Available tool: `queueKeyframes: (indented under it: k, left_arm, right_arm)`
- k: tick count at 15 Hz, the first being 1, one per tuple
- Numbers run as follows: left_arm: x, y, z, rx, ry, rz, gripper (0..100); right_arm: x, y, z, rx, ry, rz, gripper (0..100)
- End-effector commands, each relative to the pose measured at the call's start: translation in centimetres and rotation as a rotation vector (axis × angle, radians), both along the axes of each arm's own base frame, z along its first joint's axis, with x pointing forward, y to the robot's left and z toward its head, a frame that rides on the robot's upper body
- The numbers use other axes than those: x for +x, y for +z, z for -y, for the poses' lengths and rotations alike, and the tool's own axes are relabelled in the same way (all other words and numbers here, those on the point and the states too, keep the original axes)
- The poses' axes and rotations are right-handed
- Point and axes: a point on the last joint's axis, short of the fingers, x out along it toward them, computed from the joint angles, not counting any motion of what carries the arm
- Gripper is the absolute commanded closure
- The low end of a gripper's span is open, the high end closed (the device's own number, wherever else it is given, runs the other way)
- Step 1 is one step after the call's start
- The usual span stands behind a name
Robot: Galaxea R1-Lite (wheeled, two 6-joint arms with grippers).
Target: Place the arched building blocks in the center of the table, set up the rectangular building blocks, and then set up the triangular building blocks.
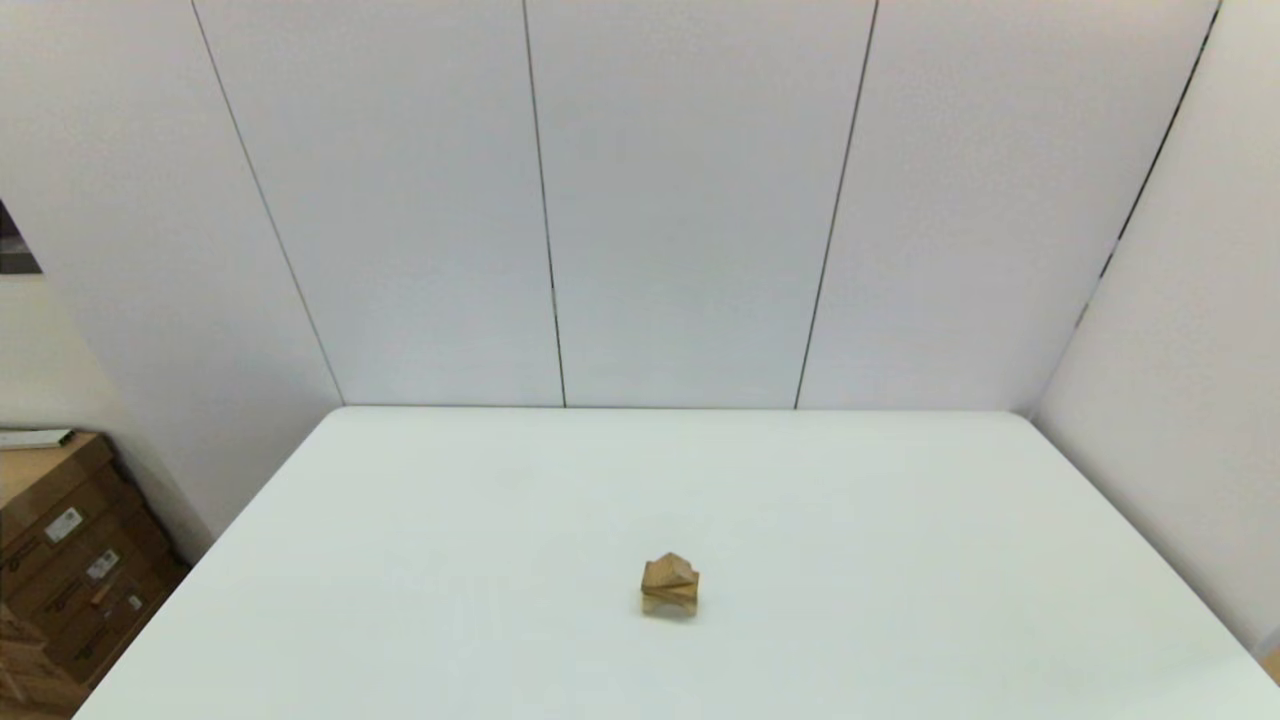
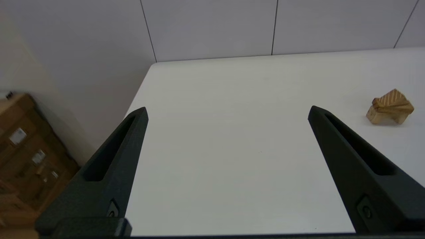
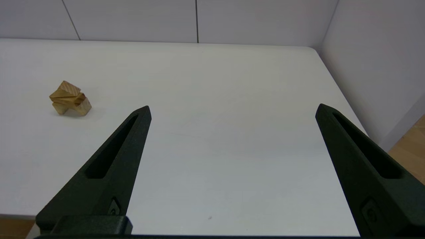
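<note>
**Three blocks stacked mid-worktop, both arms drawn back**

White wall panels close in a plain white worktop (image 1: 900, 560), with cardboard boxes (image 1: 70, 560) on the floor off its left side. Near the middle of the worktop stands a small wooden stack: the arched block (image 2: 382, 117) at the bottom with its legs down, the rectangular block (image 2: 393, 107) lying flat across it, and the triangular block (image 2: 393, 97) on top, ridge upward. The pieces sit slightly twisted against one another rather than squarely lined up.

The left pincer (image 2: 227, 113) hovers over bare worktop well apart from the stack, fingers spread wide and holding nothing. The right pincer (image 3: 232, 111) does likewise on the other side, also spread and empty. Neither arm shows in the head view.

Judging by this, all three placements look done and the job is at its close. Nothing more seems called for beyond keeping both arms clear so the stack is not knocked.
</note>
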Motion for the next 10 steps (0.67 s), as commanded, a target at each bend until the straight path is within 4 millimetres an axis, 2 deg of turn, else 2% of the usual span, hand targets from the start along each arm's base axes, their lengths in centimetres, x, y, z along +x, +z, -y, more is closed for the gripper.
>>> queueKeyframes:
  k: [1, 10]
  left_arm:
    - [0.03, -0.03, -0.01, -0.028, 0.005, -0.003, 0]
    - [0.03, -0.03, -0.01, -0.028, 0.005, -0.003, 0]
  right_arm:
    - [0.00, -0.02, 0.00, -0.001, 0.001, -0.001, 0]
    - [0.02, 0.02, 0.02, 0.014, -0.011, 0.005, 0]
